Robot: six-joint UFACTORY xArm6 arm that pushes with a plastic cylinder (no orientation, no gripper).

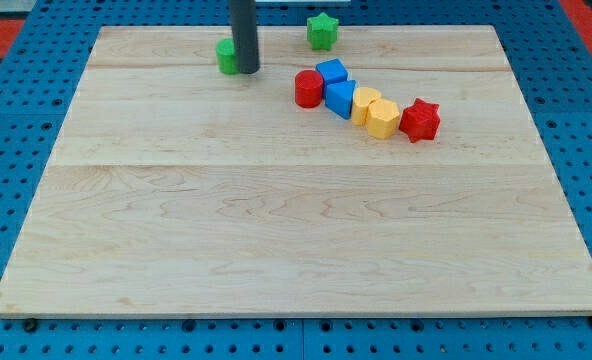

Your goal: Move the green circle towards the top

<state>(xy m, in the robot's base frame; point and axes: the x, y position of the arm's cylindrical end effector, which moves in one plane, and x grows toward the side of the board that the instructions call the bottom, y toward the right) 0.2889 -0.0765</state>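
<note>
The green circle (225,56) is a short green cylinder near the view's top, left of centre, on the wooden board (276,220). My dark rod comes down from the top edge, and my tip (247,71) rests against the circle's right side, partly hiding it.
A green star (322,31) sits at the board's top edge, right of my tip. A cluster runs rightwards and down: red cylinder (308,88), two blue blocks (331,72) (340,98), two yellow blocks (364,104) (382,118), red star (419,120). Blue pegboard surrounds the board.
</note>
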